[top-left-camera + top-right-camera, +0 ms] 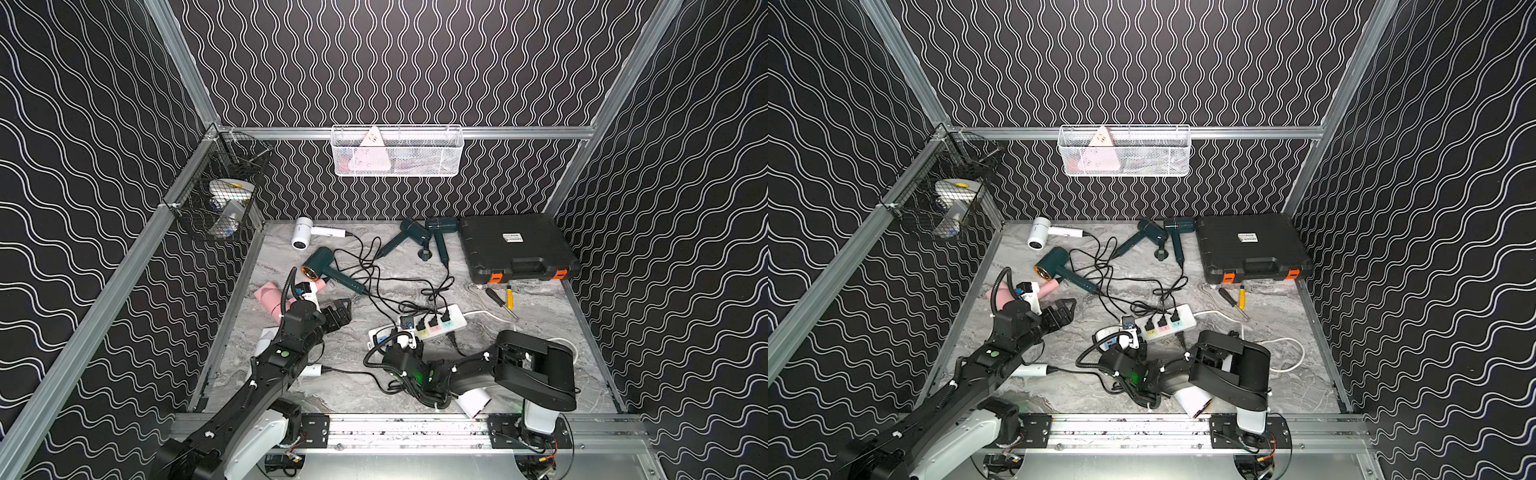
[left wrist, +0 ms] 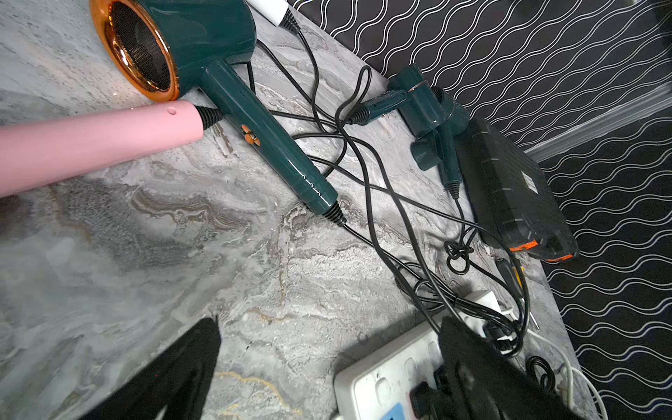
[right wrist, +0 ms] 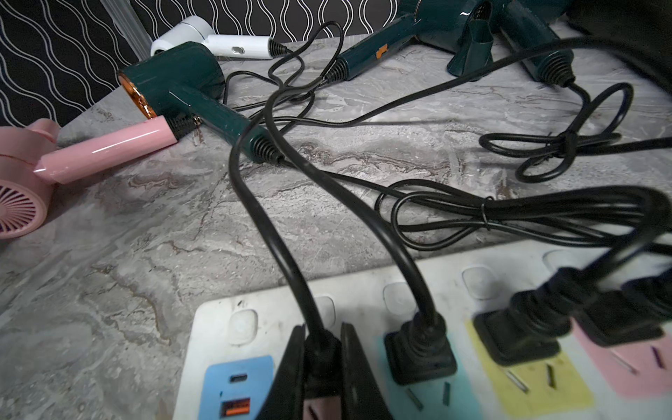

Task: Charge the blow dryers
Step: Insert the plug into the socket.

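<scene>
– On the marble table (image 1: 561,307), which dryers are listed?

– Seven entries. White dryer (image 1: 307,235), 11 o'clock, lying flat. Teal dryer (image 1: 411,228) and second teal dryer (image 1: 441,226), side by side at 12 o'clock. Copper-ringed dryer (image 1: 328,270), 10 o'clock. Pink dryer (image 1: 270,297), 9 o'clock, its handle end against the copper-ringed dryer's handle. Second white dryer (image 1: 311,370), 7 o'clock, partly hidden under the left arm. Third white dryer (image 1: 473,401), 5 o'clock at the near edge, partly under the right arm.

– Other stock?

– Power strip (image 3: 356,287), centre of the table, coloured sockets. Four black plugs sit in its teal, yellow and pink sockets. Black cords (image 1: 374,282) run tangled from the strip toward 11 and 12 o'clock. Black case (image 1: 515,245), orange latches, 1 o'clock, closed.

– Hands?

– Right gripper (image 3: 322,338): at the strip's near end, clenched on a fifth plug (image 3: 320,351) that stands beside the blue USB panel; whether that plug is fully seated cannot be told. Left gripper (image 2: 327,334): fingers spread wide, grasping nothing, over bare marble between the pink dryer and the strip, 9 o'clock.
</scene>
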